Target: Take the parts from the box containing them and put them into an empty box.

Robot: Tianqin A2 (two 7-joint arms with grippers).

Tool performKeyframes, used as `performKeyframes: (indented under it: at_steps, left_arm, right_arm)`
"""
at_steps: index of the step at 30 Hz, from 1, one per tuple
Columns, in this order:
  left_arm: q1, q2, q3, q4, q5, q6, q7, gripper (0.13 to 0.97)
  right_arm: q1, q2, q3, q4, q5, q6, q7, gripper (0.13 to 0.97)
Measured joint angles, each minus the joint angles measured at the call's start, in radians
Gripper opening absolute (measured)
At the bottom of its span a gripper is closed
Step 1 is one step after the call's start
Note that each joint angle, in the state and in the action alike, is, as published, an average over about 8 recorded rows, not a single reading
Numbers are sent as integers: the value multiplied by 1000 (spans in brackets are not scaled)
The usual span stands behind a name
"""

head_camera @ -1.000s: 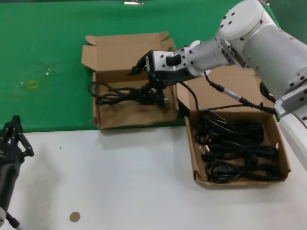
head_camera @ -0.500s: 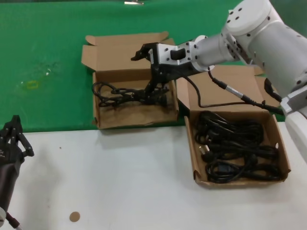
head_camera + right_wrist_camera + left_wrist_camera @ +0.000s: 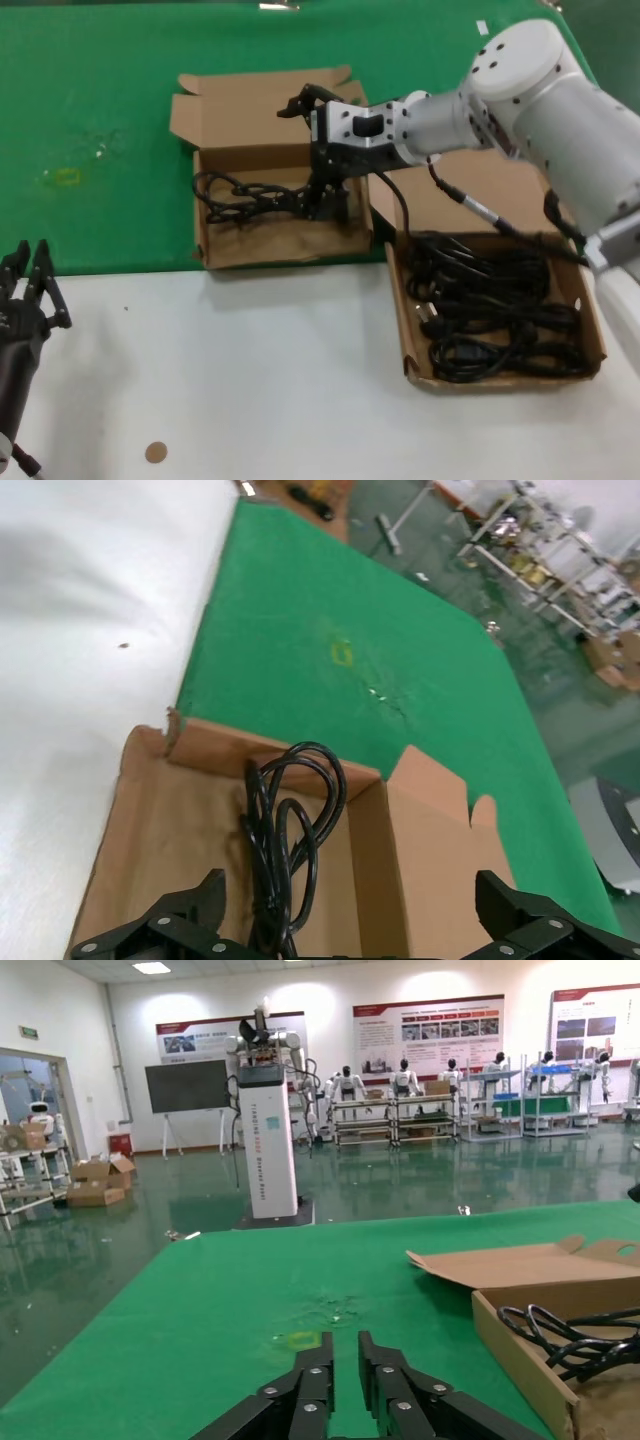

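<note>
**Cord lying in the open box**

The right gripper hangs spread wide over a cardboard box. One looped black power cord lies inside. Green cloth lies beyond, white desk alongside.

A green mat covered the far part of the white table. A small brown disc lay on the white surface near its front edge. A faint yellowish mark showed on the green.

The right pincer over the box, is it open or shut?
Open. The right pincer has its fingers spread wide apart, and the black cord lies loose in the left box beneath them.
</note>
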Motion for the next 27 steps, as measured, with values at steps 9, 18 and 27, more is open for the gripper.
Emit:
performKeyframes:
  at_steps: [9, 18, 27]
  left_arm:
    - [0, 0, 0, 0, 0, 0, 0, 230]
    - [0, 0, 0, 0, 0, 0, 0, 377]
    - [0, 0, 0, 0, 0, 0, 0, 594]
  right_arm:
    - [-157, 27, 55, 160, 47, 97, 67, 880]
    - [-325, 56, 114, 333, 97, 202, 139, 951]
    - [-496, 86, 175, 508, 148, 307, 212, 966]
